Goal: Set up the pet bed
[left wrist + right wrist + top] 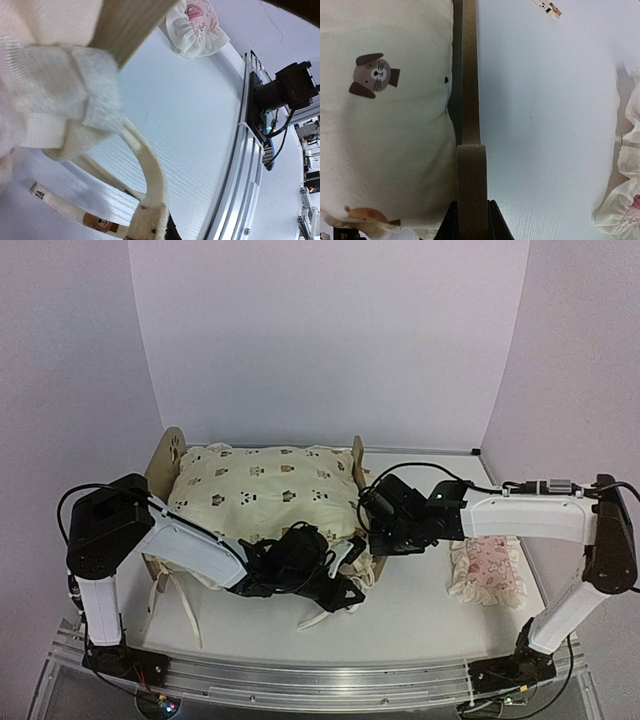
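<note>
The pet bed (165, 455), a light-wood frame with the rounded paw-print headboard on the left and the footboard (358, 458) on the right, stands mid-table. The cream animal-print cushion (265, 490) covers it and hides the striped base. My right gripper (377, 532) is shut on the footboard's near end; in the right wrist view the board (470, 170) sits between the jaws of the gripper (471, 227). My left gripper (335, 588) is at the bed's front right corner, shut on a cushion tie (150, 175) that runs down into the gripper (155, 231).
The small pink ruffled pillow (487, 570) lies on the table right of the bed; it also shows in the left wrist view (197, 22) and in the right wrist view (625, 200). Loose cushion ties (170, 605) trail at the bed's front left. The aluminium rail (300, 680) runs along the near edge.
</note>
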